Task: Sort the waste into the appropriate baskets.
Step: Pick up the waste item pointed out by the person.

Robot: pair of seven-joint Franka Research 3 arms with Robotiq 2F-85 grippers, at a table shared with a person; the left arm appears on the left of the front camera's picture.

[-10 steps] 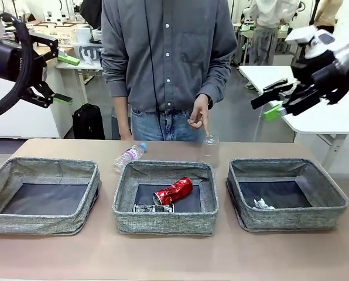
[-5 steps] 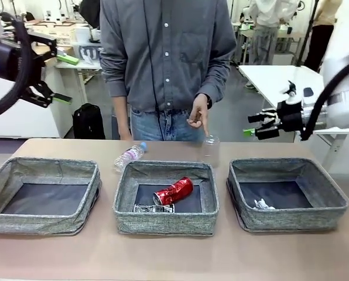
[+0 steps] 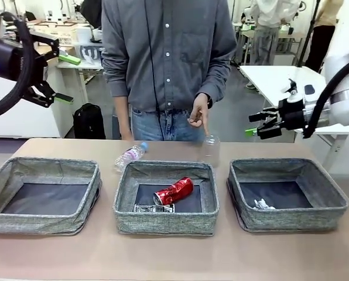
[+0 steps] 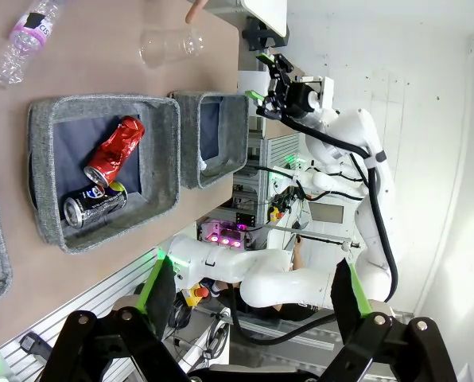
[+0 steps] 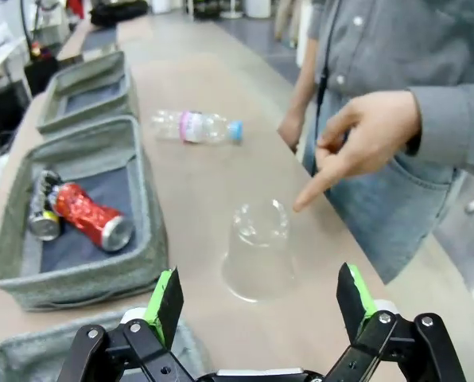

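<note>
Rough grey cloth baskets stand on a smooth matt desk; the crushed red can is glossy metal, the cup and bottle clear plastic.

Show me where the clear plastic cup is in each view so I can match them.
Front view: cup upside down on the table, just behind the middle basket's far right corner.
Left wrist view: cup near the top edge, left of centre, sideways in the rolled picture.
Right wrist view: cup at centre, below the person's pointing finger.
Shared landmark: crushed red can inside the middle basket.
</note>
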